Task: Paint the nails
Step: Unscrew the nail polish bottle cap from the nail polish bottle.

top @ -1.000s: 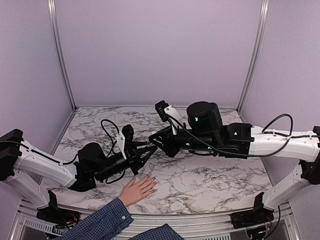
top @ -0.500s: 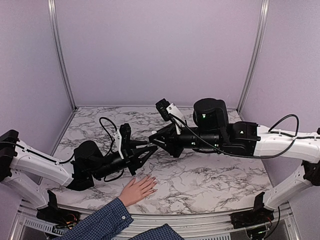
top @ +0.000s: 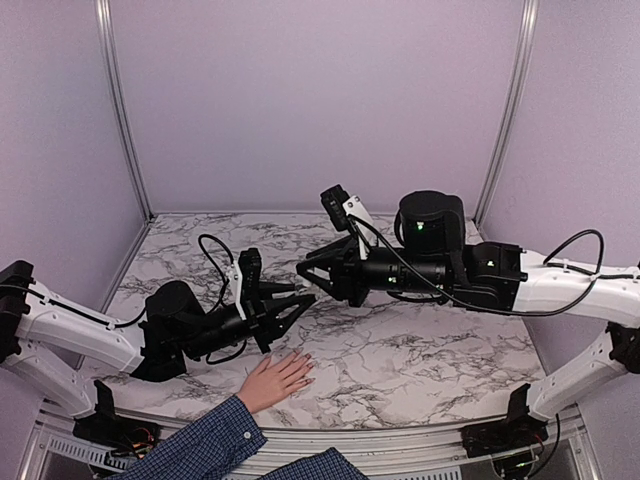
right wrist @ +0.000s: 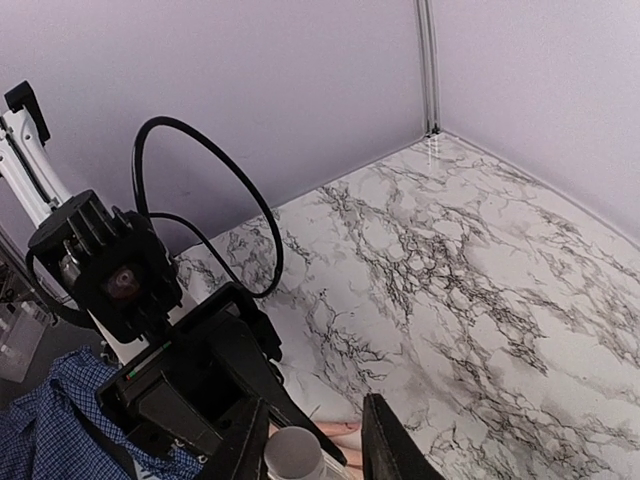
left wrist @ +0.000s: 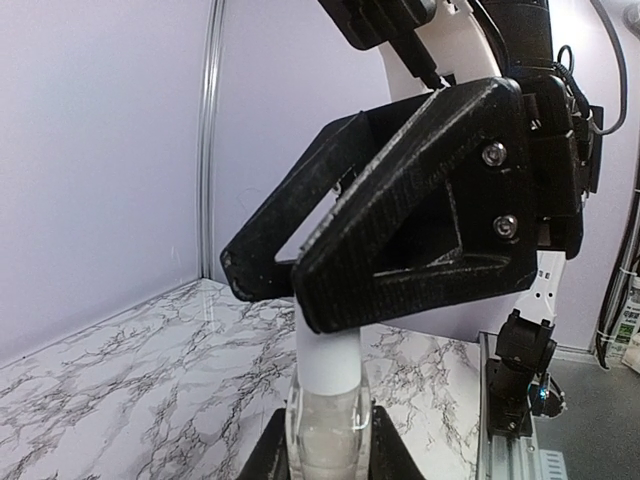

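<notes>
Clamps the small bottle point(left wrist: 325, 440) in the left gripper point(top: 298, 298), straddles its white cap point(right wrist: 293, 455) with the right gripper point(top: 306, 275) slightly parted, and leaves the nails point(top: 304, 367) flat on the counter point(top: 420, 350) just near-side, closest to the left.

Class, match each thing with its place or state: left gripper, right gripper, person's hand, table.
1 left gripper
2 right gripper
3 hand
4 table

A lying flat by the near edge
B white marble, dark veins
C shut on the bottle
D open, fingers either side of the white cap

Pairs: 1-C, 2-D, 3-A, 4-B
</notes>
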{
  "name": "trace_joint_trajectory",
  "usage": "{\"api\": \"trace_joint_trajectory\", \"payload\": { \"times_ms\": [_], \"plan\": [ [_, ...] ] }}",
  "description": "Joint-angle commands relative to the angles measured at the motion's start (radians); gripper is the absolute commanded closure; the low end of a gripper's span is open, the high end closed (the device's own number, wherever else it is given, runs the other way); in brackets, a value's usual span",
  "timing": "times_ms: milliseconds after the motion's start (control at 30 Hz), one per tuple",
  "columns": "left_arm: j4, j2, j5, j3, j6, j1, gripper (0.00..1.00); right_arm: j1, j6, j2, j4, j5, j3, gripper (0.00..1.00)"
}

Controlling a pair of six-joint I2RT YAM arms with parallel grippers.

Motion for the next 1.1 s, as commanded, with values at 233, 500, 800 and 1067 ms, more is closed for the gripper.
{"api": "trace_joint_trajectory", "payload": {
  "times_ms": [233,500,800,1067],
  "plan": [
    [-0.012,-0.013,-0.105,0.014,0.023,-0.005,1.00,-0.008,0.037,0.041,-0.030,0.012,0.066,0.78],
    [-0.025,-0.012,-0.109,0.020,0.023,-0.005,1.00,-0.008,0.021,0.052,-0.034,0.002,0.070,0.88],
    [-0.040,-0.010,-0.010,0.032,0.001,-0.005,1.00,-0.010,-0.044,0.022,0.006,-0.047,0.043,1.00],
    [-0.040,-0.044,0.219,0.025,-0.001,-0.004,1.00,-0.011,-0.130,0.015,0.046,-0.196,0.044,1.00]
  ]
}}
